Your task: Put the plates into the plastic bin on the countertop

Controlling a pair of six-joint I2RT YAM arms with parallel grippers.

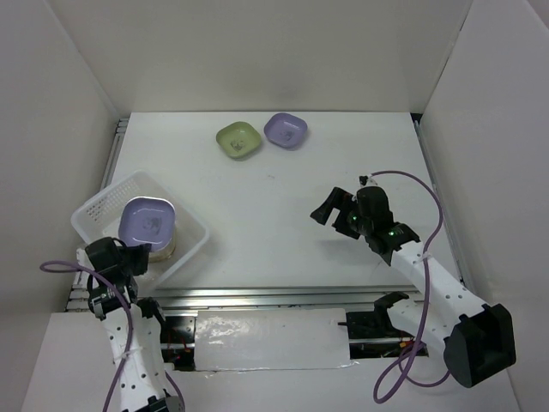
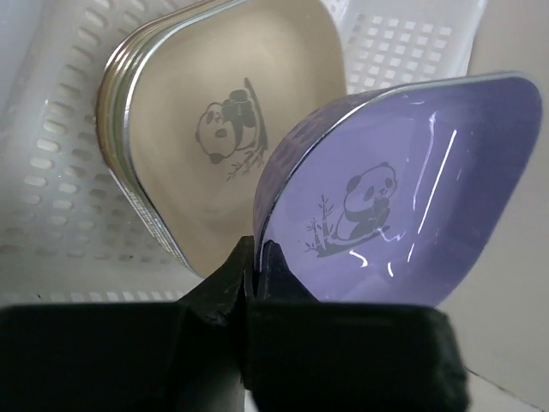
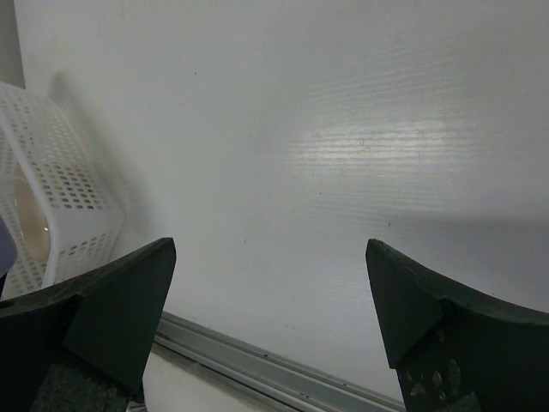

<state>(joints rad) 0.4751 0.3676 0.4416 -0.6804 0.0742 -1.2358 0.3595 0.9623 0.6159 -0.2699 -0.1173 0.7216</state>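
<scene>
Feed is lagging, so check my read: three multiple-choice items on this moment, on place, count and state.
1. Where is the held purple plate? A) over the plastic bin B) flat by the far wall C) off the table
2. Plates lying loose on the countertop? A) none B) two C) four
3. The right gripper is: A) shut on a plate B) open, empty C) shut, empty
Key: 1A, left gripper pinches its rim above the bin's cream stack; 2B, green plate and second purple plate; 3B, fingers wide apart, nothing between.
</scene>
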